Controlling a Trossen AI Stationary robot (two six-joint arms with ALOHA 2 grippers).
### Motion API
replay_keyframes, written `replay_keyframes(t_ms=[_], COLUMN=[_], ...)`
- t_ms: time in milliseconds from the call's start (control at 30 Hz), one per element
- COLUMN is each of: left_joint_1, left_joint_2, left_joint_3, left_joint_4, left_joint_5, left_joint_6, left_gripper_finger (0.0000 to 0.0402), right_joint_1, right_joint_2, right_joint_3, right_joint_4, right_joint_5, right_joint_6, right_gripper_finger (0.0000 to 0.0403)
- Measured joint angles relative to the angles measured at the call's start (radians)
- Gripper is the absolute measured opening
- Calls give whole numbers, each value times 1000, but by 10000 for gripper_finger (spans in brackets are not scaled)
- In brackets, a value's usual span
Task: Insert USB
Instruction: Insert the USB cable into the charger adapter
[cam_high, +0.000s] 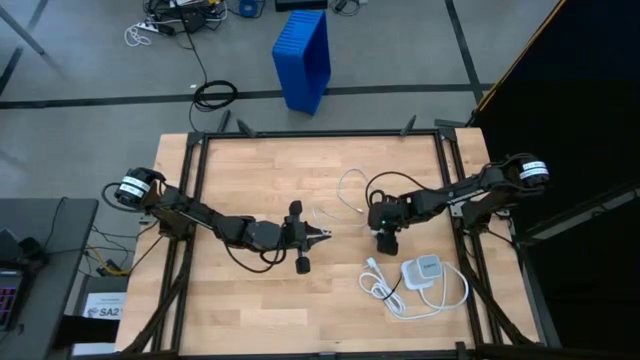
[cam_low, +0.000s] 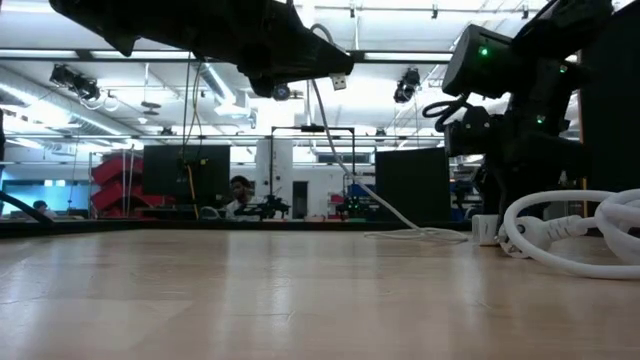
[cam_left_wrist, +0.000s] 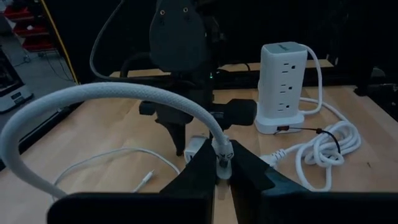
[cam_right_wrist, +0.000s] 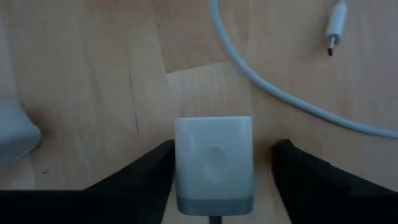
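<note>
White USB (cam_left_wrist: 222, 157) plug clenched in left tool (cam_left_wrist: 222, 163), right tool (cam_right_wrist: 221, 165) parted — straddling charger block (cam_right_wrist: 214, 162), power strip (cam_left_wrist: 283, 84) beyond

White USB (cam_left_wrist: 222, 152) plug, lifted off table

Two dark jointed arms; white wrist bands, black cables, green light

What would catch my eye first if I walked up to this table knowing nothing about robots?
Two dark arms meet near the middle of the wooden table. The left pincer is shut on the plug of a thin white cable, held up in the air. The right pincer points down with its fingers either side of a small white charger block; a white power strip with a coiled cord lies nearby.
</note>
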Motion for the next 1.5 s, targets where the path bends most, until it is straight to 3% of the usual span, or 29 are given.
replay_keyframes(t_ms=[167,300,467,700,800,1133,1300,1500], left_joint_1=[0,0,0,0,-10,-26,-26,-20], left_joint_2=[0,0,0,0,0,54,142,188], left_joint_3=[0,0,0,0,0,1,1,4], left_joint_4=[0,0,1,89,123,342,523,646], left_joint_5=[0,-1,-5,-7,-6,55,63,118], left_joint_6=[9,18,21,24,26,107,149,155], left_gripper_finger=[9,9,9,9,8,6,5,5], right_joint_1=[0,9,61,202,258,339,363,363], right_joint_2=[-1,-20,-100,-166,-153,-136,-137,-137], right_joint_3=[23,46,70,-38,-81,-132,-132,-131], right_joint_4=[-50,-84,21,683,856,979,998,1003], right_joint_5=[-10,25,125,184,219,283,410,409], right_joint_6=[38,41,9,-173,-229,-222,-203,-187], right_gripper_finger=[111,112,112,112,112,112,112,112])
